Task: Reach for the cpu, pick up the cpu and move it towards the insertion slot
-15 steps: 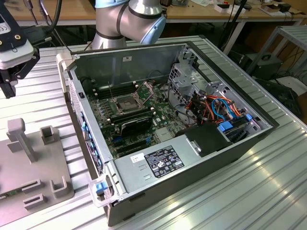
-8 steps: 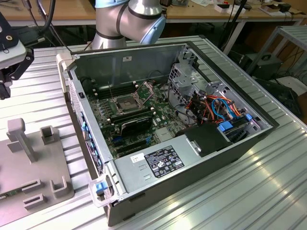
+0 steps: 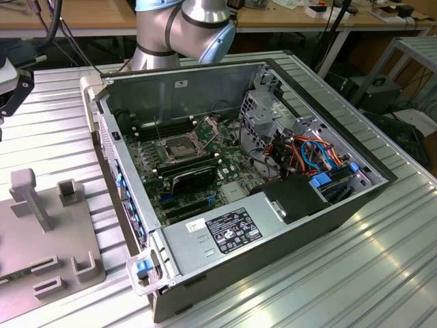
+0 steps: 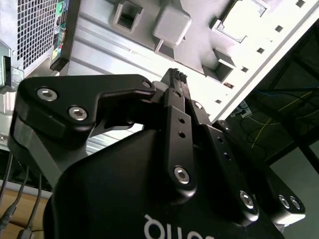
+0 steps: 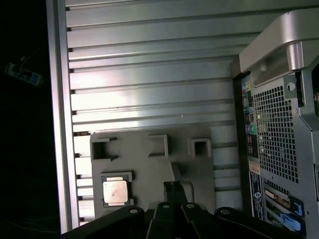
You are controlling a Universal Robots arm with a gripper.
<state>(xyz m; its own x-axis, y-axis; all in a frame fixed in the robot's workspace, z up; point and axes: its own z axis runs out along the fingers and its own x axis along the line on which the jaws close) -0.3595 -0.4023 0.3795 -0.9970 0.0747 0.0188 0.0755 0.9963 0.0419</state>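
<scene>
The cpu (image 5: pixel 115 191), a small pale square chip, lies flat in a square nest on a grey fixture plate (image 5: pixel 149 164) in the first wrist view. My gripper (image 5: pixel 173 188) hovers above that plate, off to one side of the cpu and well apart from it. Its black fingers (image 4: pixel 175 84) are pressed together with nothing between them. The insertion slot (image 3: pixel 179 147) is the square socket with a dark centre on the green motherboard inside the open computer case (image 3: pixel 321 212). Its metal retention plate (image 3: pixel 208 126) stands hinged up.
The case sits on a ribbed aluminium table (image 3: pixel 382 273). The grey fixture plate (image 3: pixel 41 239), with posts and brackets, lies at the exterior view's left. The arm's base (image 3: pixel 181 27) rises behind the case. The case's perforated rear panel (image 5: pixel 274 139) stands beside the fixture plate.
</scene>
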